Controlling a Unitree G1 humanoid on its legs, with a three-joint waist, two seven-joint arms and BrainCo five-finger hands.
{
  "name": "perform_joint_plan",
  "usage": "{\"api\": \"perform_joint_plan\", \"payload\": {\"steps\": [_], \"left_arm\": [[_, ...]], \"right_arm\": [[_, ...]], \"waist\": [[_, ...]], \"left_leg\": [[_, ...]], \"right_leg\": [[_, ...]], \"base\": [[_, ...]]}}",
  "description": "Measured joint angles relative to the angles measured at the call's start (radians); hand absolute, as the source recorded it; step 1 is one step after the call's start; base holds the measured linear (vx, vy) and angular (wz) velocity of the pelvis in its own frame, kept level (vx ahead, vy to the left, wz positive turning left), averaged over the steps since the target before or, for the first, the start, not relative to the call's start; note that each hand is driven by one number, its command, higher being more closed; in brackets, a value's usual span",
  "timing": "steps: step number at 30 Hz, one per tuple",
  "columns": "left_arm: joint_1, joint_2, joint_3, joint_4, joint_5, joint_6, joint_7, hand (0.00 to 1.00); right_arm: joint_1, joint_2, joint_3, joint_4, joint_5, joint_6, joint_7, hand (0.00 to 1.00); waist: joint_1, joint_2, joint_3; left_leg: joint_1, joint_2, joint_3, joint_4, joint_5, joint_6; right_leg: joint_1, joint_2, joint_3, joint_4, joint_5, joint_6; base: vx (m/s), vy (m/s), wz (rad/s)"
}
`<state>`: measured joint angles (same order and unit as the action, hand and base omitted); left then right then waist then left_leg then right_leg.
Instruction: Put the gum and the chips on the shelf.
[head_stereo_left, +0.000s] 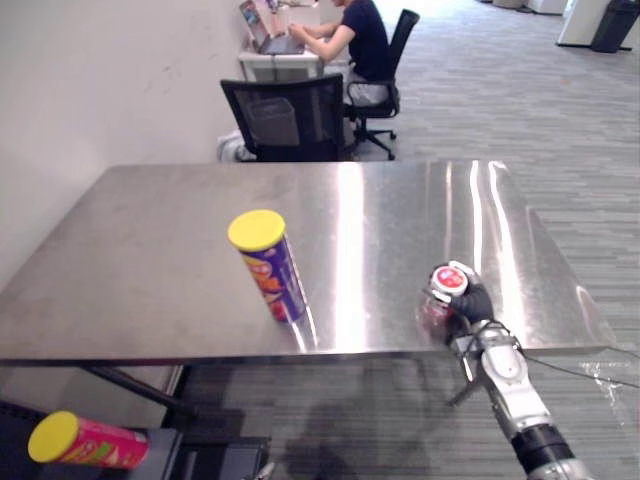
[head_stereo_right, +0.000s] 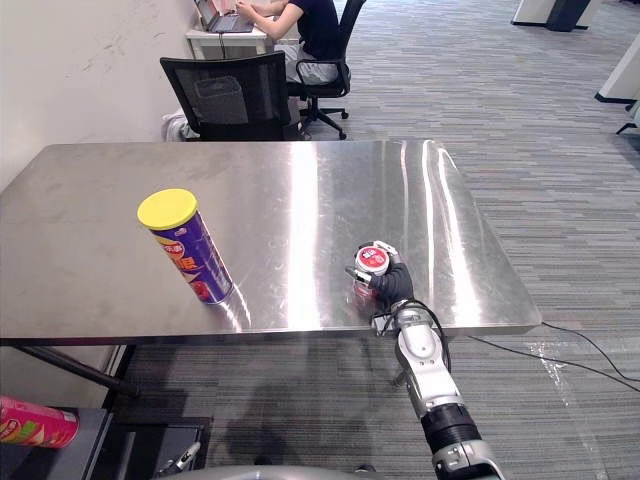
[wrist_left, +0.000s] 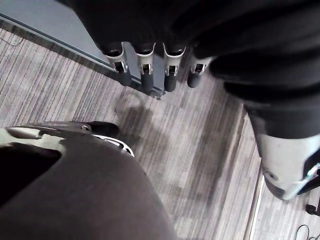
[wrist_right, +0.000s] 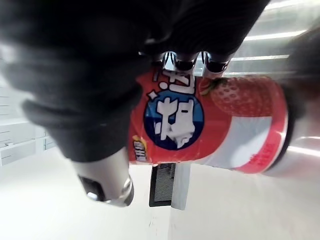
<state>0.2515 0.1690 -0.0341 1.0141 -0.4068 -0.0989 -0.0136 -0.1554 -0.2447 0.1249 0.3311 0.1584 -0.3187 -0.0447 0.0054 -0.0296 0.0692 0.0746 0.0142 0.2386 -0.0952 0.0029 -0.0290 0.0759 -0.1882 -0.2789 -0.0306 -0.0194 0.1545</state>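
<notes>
A red gum jar (head_stereo_left: 449, 281) with a white lid is at the front right of the steel table (head_stereo_left: 150, 230). My right hand (head_stereo_right: 396, 286) reaches it from the front edge and is shut on it. Close up, its fingers (wrist_right: 185, 61) and thumb curl round the jar's red strawberry label (wrist_right: 220, 120). The chips can (head_stereo_left: 270, 265), purple with a yellow lid, stands upright near the front middle of the table, well left of that hand. My left hand (wrist_left: 146, 70) hangs over the carpet with straight fingers, holding nothing.
A second, pink can with a yellow lid (head_stereo_left: 85, 442) lies low at the front left, below table height. Behind the table stand a black office chair (head_stereo_left: 285, 115) and a person seated at a desk (head_stereo_left: 365, 40). A wall runs along the left.
</notes>
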Motion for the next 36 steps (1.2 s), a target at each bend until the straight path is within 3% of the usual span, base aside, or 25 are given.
{"api": "perform_joint_plan", "payload": {"steps": [6,9,13,17,25,27,29,30,32,36], "left_arm": [[0.007,0.002,0.001,-0.024,0.005,0.001,0.002,0.00],[0.009,0.003,0.002,-0.037,0.035,0.004,0.009,0.00],[0.012,0.001,0.018,-0.038,0.037,0.004,0.011,0.00],[0.016,-0.002,0.041,-0.039,0.037,0.004,0.010,0.00],[0.018,-0.008,0.061,-0.039,0.031,0.003,0.004,0.00],[0.006,-0.007,0.061,-0.038,-0.015,0.031,-0.034,0.00],[-0.008,-0.007,0.062,-0.036,-0.094,0.063,-0.064,0.00],[-0.011,-0.007,0.062,-0.034,-0.120,0.071,-0.075,0.00],[-0.009,-0.010,0.061,-0.035,-0.198,0.093,-0.116,0.00],[-0.010,-0.026,0.062,-0.040,-0.215,0.094,-0.169,0.00]], "right_arm": [[-0.002,0.018,-0.003,-0.003,-0.001,-0.011,-0.038,1.00],[-0.002,0.019,-0.016,-0.035,0.000,0.017,-0.041,1.00],[0.000,0.014,-0.076,-0.209,0.055,0.040,-0.027,1.00],[0.000,-0.020,-0.123,-0.359,0.153,0.057,0.035,1.00],[0.016,-0.024,-0.145,-0.442,0.216,0.068,0.060,1.00],[0.031,-0.022,-0.147,-0.454,0.240,0.068,0.069,1.00],[0.034,-0.023,-0.131,-0.454,0.240,0.068,0.078,1.00],[0.034,-0.022,-0.121,-0.452,0.242,0.068,0.079,1.00],[0.025,-0.023,-0.063,-0.452,0.246,0.067,0.101,1.00],[-0.081,-0.026,0.035,-0.389,0.278,0.067,0.119,1.00]], "waist": [[0.002,-0.007,0.005],[0.003,-0.009,0.006],[0.000,-0.009,0.007],[-0.002,-0.012,0.009],[-0.002,-0.018,0.017],[0.002,-0.019,0.053],[-0.003,-0.003,0.095],[-0.003,-0.002,0.104],[0.005,0.007,0.120],[0.044,0.045,0.149]], "left_leg": [[0.000,0.000,0.000,0.000,0.000,0.000],[0.000,0.000,0.000,0.000,0.000,0.000],[0.000,0.000,0.000,0.000,0.000,0.000],[0.001,0.000,0.002,0.000,0.000,0.000],[0.018,0.002,0.012,0.001,-0.006,-0.003],[-0.043,0.031,0.012,0.184,-0.100,-0.005],[-0.099,0.068,-0.009,0.358,-0.178,-0.003],[-0.109,0.073,-0.018,0.390,-0.186,-0.002],[-0.149,0.077,-0.074,0.423,-0.188,-0.004],[-0.218,0.069,-0.168,0.388,-0.148,-0.015]], "right_leg": [[0.002,0.000,-0.001,-0.002,0.000,0.000],[0.002,0.000,-0.001,-0.002,0.001,0.001],[0.002,0.000,0.001,-0.003,0.002,0.003],[0.002,0.000,0.004,-0.003,0.003,0.003],[0.013,0.000,0.011,0.006,-0.001,-0.001],[-0.015,-0.008,0.004,0.115,-0.048,-0.022],[-0.018,-0.006,-0.017,0.204,-0.092,-0.029],[-0.019,-0.007,-0.019,0.224,-0.103,-0.028],[-0.016,-0.004,-0.062,0.243,-0.121,-0.034],[-0.019,0.003,-0.182,0.242,-0.129,-0.047]], "base": [[0.00,0.000,0.00],[0.00,0.000,0.00],[0.00,0.000,0.00],[0.00,0.000,0.00],[0.00,0.000,-0.02],[0.00,-0.004,-0.02],[-0.04,-0.019,0.10],[-0.07,-0.009,0.25],[-0.13,-0.045,0.50],[-0.16,-0.085,0.92]]}}
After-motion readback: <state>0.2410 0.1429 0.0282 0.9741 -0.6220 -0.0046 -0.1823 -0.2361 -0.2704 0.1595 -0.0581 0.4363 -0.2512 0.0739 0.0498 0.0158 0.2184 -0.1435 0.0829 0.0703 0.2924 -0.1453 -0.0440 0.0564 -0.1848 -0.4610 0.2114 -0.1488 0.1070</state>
